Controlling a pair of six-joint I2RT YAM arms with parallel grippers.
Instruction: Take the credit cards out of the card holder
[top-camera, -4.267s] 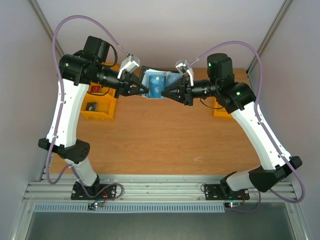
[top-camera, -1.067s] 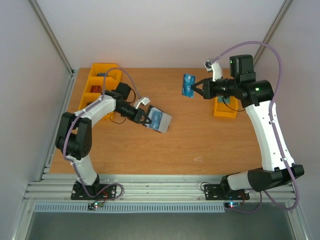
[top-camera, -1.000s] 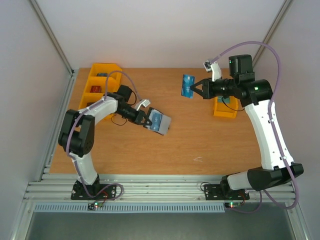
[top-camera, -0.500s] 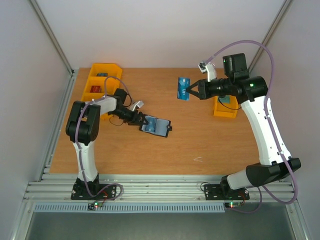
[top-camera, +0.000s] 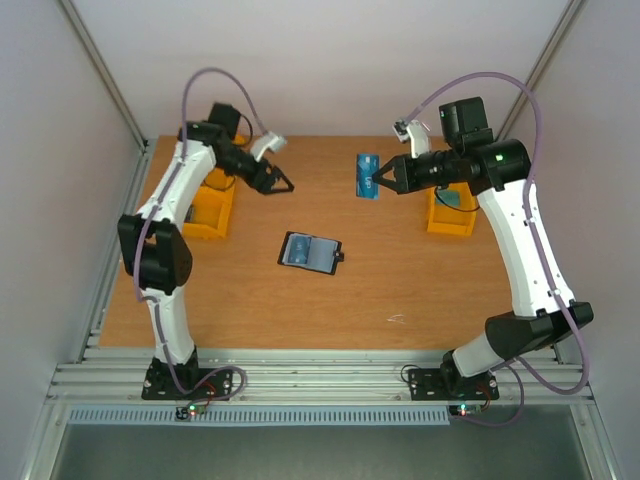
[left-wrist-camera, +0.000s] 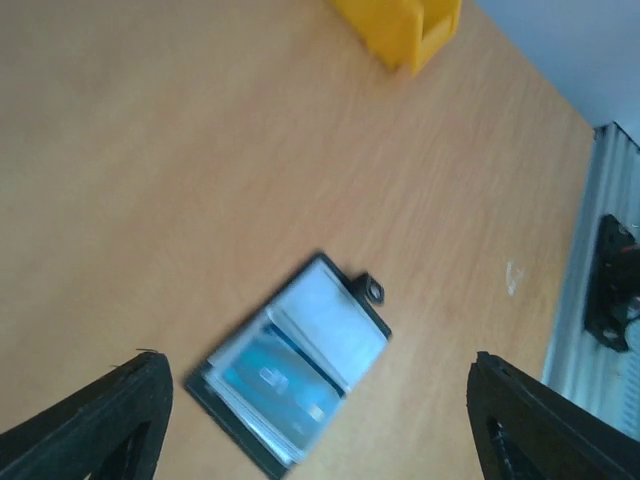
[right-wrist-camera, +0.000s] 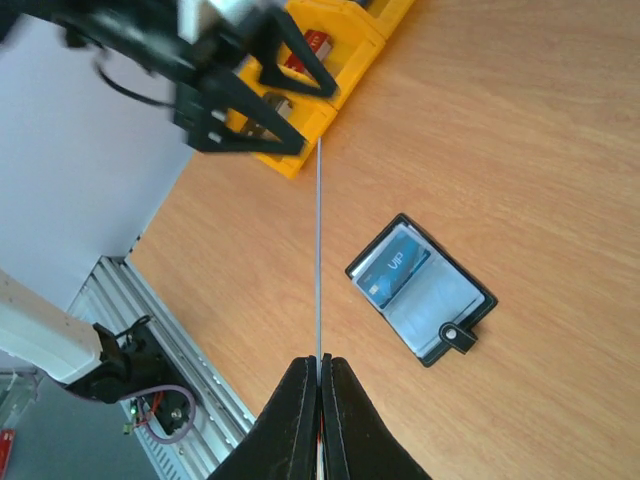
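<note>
The card holder (top-camera: 310, 251) lies open and flat on the table, black-edged with pale inner panels and a snap tab (right-wrist-camera: 458, 338). A blue credit card (right-wrist-camera: 393, 265) sits in one of its panels. My left gripper (top-camera: 280, 185) hangs open and empty above the table's back left, well clear of the holder; in its wrist view the holder (left-wrist-camera: 295, 375) shows far below between the spread fingers (left-wrist-camera: 120, 420). My right gripper (top-camera: 379, 181) is shut on another blue credit card (top-camera: 367, 176), held in the air at the back; the right wrist view shows that card edge-on (right-wrist-camera: 318, 250).
Yellow bins (top-camera: 205, 205) stand at the back left, close under the left arm. Another yellow bin (top-camera: 450, 215) stands at the right, beneath the right forearm. The table's metal front rail (top-camera: 320, 375) runs along the near edge.
The left gripper opened and let go of the card holder, which now lies flat on the table. The left arm then lifted away to the back left. The right gripper kept its card.
</note>
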